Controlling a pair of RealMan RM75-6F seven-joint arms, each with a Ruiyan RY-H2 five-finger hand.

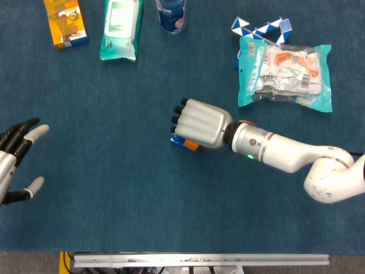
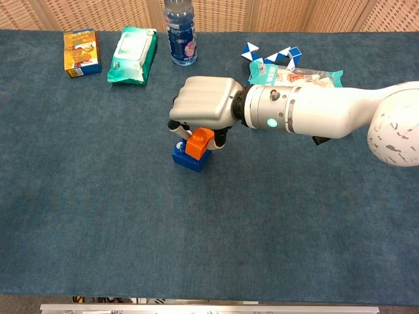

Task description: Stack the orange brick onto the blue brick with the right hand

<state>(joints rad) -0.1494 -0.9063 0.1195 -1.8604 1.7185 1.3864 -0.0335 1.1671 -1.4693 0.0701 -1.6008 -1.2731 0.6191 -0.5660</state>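
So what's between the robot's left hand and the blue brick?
Only bare blue tabletop, in the head view, from the left robot hand to the blue brick.
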